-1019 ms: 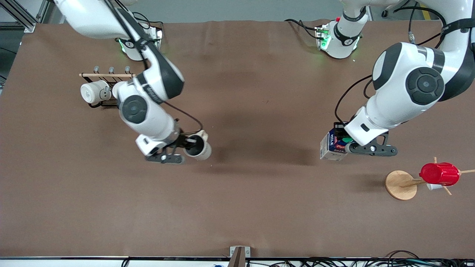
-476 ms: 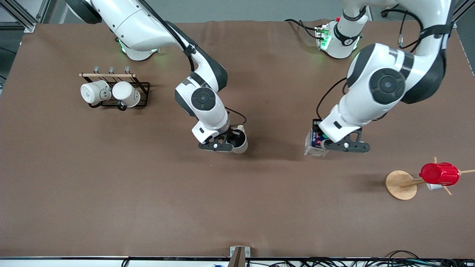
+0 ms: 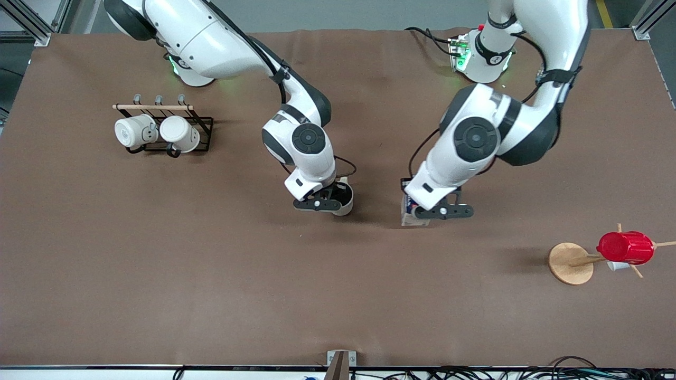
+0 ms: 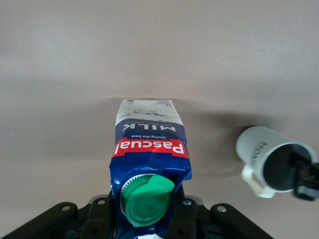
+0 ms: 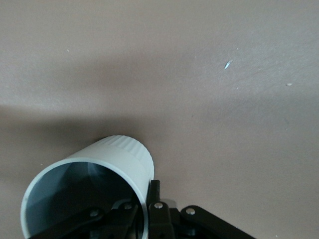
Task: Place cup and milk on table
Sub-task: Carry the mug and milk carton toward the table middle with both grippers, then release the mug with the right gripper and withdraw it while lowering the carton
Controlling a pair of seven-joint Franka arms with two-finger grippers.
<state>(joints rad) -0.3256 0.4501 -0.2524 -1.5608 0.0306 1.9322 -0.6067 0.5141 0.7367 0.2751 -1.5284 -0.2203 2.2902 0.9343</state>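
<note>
My right gripper [image 3: 332, 203] is shut on the rim of the cream-beige cup [image 3: 346, 202], one finger inside and one outside, low over the middle of the brown table [image 3: 338, 295]. The right wrist view shows the cup [image 5: 99, 169] with its grey inside and my right gripper [image 5: 144, 201] clamped on its rim. My left gripper [image 3: 422, 210] is shut on the dark-blue milk carton [image 3: 409, 217], upright beside the cup toward the left arm's end. The left wrist view shows the milk [image 4: 149, 144], its green cap, my left gripper [image 4: 147, 216], and the cup [image 4: 269, 157]. I cannot tell whether either touches the table.
A black wire rack [image 3: 203, 129] with two white mugs [image 3: 158, 132] stands toward the right arm's end. A wooden mug tree [image 3: 567, 263] carrying a red ribbed cup [image 3: 626, 247] stands toward the left arm's end, nearer the front camera.
Both arms have swung toward the table's middle. The cup and the milk came closer together, each still held, and both arms have dropped lower.
</note>
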